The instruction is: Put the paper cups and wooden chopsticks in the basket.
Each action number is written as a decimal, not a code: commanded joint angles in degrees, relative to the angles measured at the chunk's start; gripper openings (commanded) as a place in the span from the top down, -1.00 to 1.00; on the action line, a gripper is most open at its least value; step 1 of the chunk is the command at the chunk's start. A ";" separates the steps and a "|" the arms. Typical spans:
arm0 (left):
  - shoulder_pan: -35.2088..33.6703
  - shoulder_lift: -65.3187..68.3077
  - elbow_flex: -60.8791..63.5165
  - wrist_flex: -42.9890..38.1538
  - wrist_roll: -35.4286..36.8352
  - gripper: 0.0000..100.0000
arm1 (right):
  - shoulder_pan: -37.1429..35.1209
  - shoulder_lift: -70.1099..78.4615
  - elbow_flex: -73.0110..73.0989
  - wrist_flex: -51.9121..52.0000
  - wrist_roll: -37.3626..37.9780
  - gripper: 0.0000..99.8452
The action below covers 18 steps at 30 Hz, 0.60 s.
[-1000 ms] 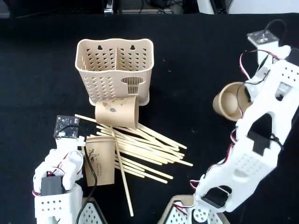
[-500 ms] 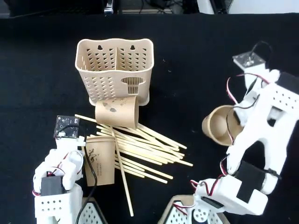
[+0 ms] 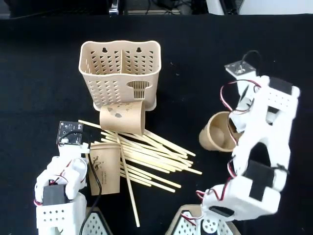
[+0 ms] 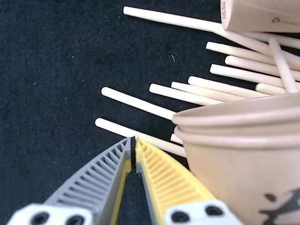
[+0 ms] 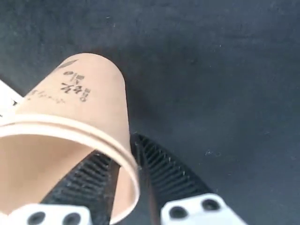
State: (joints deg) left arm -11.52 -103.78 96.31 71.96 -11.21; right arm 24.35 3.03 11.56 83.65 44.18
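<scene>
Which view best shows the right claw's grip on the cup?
Right wrist view: the right claw pinches the paper cup, one finger inside. High view shows its mouth beside the arm. Left wrist view faces chopsticks.

High view: even, diffuse light from overhead. The black table [image 3: 39,73] reads matt and dark throughout. The white right arm [image 3: 266,132], at frame right, is the brightest surface. Right wrist view: paper cup [image 5: 79,103] evenly lit, with a soft shadow on the cloth just beside it.

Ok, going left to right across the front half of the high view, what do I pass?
left arm → lying cup → chopsticks → held cup → right arm
</scene>
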 commanded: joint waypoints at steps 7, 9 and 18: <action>0.22 -0.62 0.92 1.05 -0.44 0.94 | -1.23 2.33 -7.87 0.88 0.70 0.75; 0.22 -0.62 0.92 1.05 -0.44 0.94 | -1.85 0.92 -7.78 1.05 0.88 0.76; 0.22 -0.62 0.92 1.05 -0.44 0.94 | -6.33 -16.13 -7.52 2.46 -0.09 0.76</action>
State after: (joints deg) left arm -11.52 -103.78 96.31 71.96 -11.21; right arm 20.40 -5.14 6.73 85.67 44.35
